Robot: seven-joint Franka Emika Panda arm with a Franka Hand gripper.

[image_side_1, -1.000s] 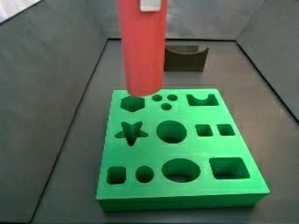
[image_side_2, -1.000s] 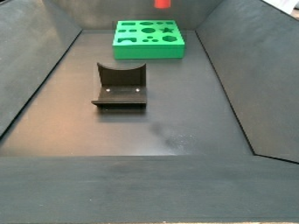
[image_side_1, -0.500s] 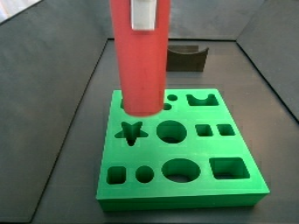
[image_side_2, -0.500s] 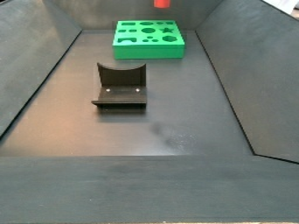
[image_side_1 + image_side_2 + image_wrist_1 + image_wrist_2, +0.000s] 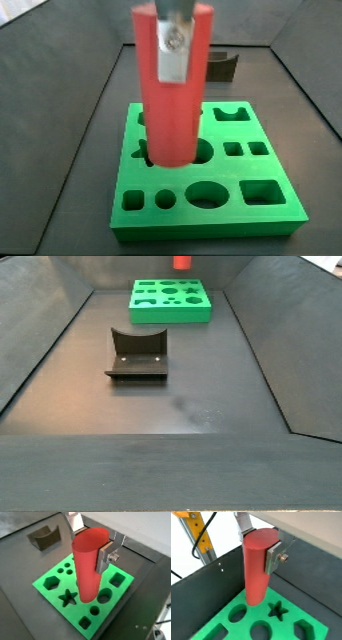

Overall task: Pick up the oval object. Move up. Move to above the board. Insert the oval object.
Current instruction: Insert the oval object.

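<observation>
The oval object, a tall red peg [image 5: 170, 115], hangs upright in my gripper [image 5: 173, 40], which is shut on its upper end. In both wrist views the silver fingers [image 5: 105, 556] clamp the peg's [image 5: 89, 569] sides near its flat top; the gripper [image 5: 260, 543] holds the peg [image 5: 256, 572] the same way there. The bright green board [image 5: 274, 213] lies below. The peg's lower end hovers well above the board, between the star hole [image 5: 144, 152] and an oval hole [image 5: 201, 151]. In a side view only the peg's tip [image 5: 182, 262] shows above the board [image 5: 170, 308].
The dark fixture [image 5: 138, 354] stands on the floor in front of the board; it also shows behind the board [image 5: 217, 66] and in a wrist view [image 5: 43, 538]. Dark bin walls [image 5: 40, 346] enclose the floor. A yellow frame [image 5: 199, 539] stands outside.
The gripper has carried the peg across the board, from over the hexagon corner toward the middle by the star and oval holes. Its lower end now sits lower in the side view.
</observation>
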